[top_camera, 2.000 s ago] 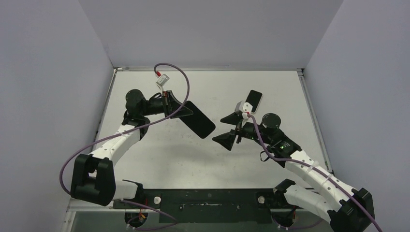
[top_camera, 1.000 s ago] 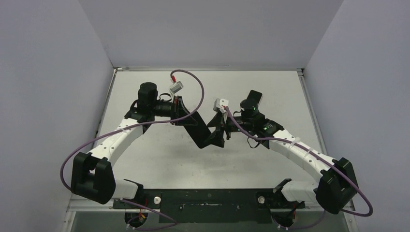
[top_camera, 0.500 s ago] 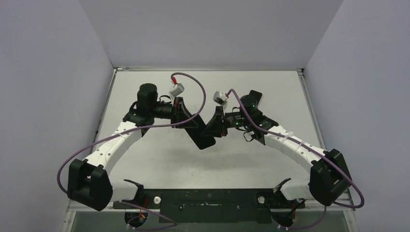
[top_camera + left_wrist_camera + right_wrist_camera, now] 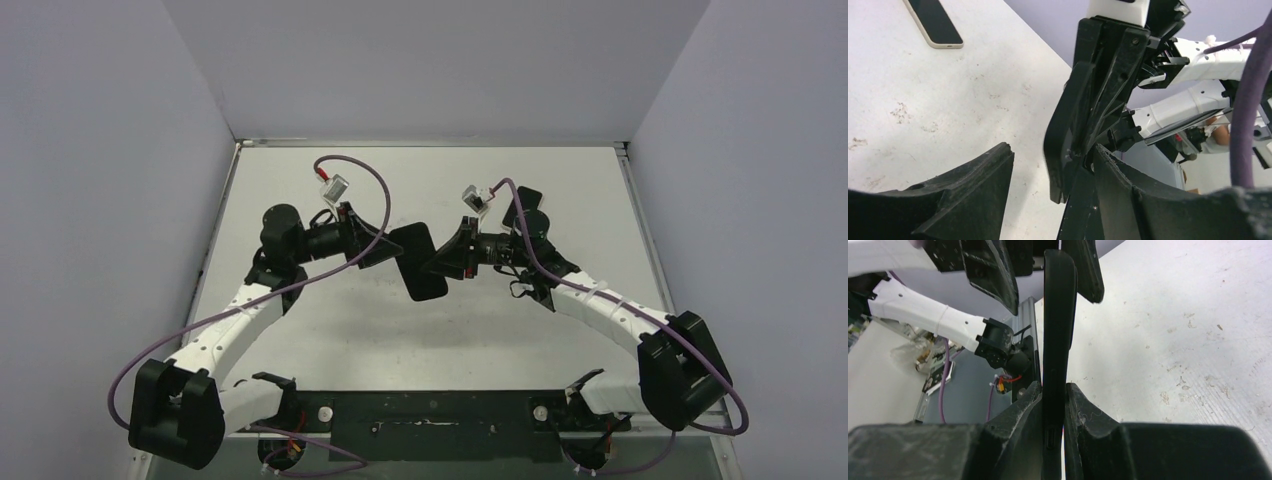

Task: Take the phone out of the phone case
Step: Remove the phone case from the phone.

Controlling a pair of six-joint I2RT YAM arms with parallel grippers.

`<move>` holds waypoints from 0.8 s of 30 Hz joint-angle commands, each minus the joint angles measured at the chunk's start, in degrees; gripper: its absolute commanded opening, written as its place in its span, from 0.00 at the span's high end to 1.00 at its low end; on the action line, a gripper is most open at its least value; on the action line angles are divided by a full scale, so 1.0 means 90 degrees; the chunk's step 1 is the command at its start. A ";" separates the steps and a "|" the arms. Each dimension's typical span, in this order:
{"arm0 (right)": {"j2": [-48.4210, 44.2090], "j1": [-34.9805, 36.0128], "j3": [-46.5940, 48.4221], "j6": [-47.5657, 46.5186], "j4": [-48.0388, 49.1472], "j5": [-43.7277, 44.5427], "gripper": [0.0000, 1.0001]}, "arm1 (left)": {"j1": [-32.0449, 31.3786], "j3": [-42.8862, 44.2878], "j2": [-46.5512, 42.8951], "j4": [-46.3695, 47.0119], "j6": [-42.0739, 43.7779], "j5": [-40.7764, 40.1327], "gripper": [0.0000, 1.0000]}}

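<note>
Left gripper point(image 4: 1053, 155) has let go, jaws now spread either side of the case point(image 4: 1058, 315). Right gripper point(image 4: 1054, 390) is clamped on it. Phone point(image 4: 933, 22) lies well beyond the case.

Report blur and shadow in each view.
Top external: even light, sharp, only faint shadows on the table. Left wrist: the left gripper's fingers slightly soft up close, phone crisp. Right wrist: phone case edge dark with little detail, table specks sharp.
</note>
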 commanded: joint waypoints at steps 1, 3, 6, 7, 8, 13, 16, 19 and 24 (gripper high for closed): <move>-0.0404 -0.0053 -0.0264 0.1105 0.2046 0.0494 1.00 | -0.0009 -0.0652 -0.0090 0.2713 -0.1859 -0.0433 0.42; -0.0377 -0.0056 -0.0453 0.1490 0.2543 0.0645 1.00 | -0.0045 -0.0844 -0.0071 0.3222 -0.2171 -0.0489 0.42; -0.0324 -0.0059 -0.0579 0.1862 0.3128 0.0760 1.00 | -0.0131 -0.0918 -0.0057 0.3449 -0.2243 -0.0550 0.42; -0.0306 -0.0063 -0.0590 0.1959 0.3261 0.0780 1.00 | -0.0169 -0.0904 -0.0049 0.3416 -0.2211 -0.0559 0.42; -0.0292 -0.0059 -0.0584 0.2024 0.3340 0.0795 1.00 | -0.0215 -0.0868 -0.0036 0.3375 -0.2149 -0.0569 0.42; -0.0104 -0.0056 -0.0477 0.2244 0.3624 0.0759 1.00 | -0.0461 -0.0681 0.0080 0.3190 -0.1957 -0.0631 0.43; 0.0032 -0.0056 -0.0441 0.2494 0.4037 0.0718 1.00 | -0.0531 -0.0624 0.0108 0.3051 -0.1865 -0.0737 0.44; 0.0134 -0.0056 -0.0364 0.2653 0.4277 0.0661 1.00 | -0.0581 -0.0584 0.0148 0.3091 -0.1885 -0.0767 0.47; 0.0201 -0.0029 -0.0286 0.2679 0.4346 0.0661 1.00 | -0.0795 -0.0450 0.0297 0.3322 -0.1950 -0.0710 0.56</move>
